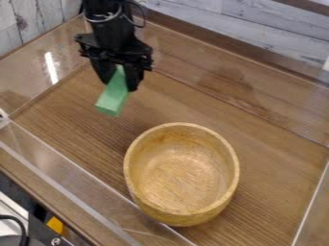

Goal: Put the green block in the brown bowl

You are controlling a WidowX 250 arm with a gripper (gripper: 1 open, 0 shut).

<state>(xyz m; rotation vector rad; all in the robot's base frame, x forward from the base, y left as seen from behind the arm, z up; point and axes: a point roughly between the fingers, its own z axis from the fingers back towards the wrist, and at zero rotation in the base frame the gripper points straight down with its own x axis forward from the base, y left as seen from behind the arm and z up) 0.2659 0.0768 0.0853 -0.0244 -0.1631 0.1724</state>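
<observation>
The green block (113,96) hangs tilted in the air above the wooden table, its upper end pinched in my black gripper (118,77), which is shut on it. Block and gripper are up and to the left of the brown bowl (182,172). That round wooden bowl stands empty at the front middle of the table, apart from the block.
The wooden tabletop (244,106) is ringed by low clear plastic walls (64,183). A pale plank wall (257,29) runs behind it. Black cables and a yellow label sit at the bottom left corner (38,226).
</observation>
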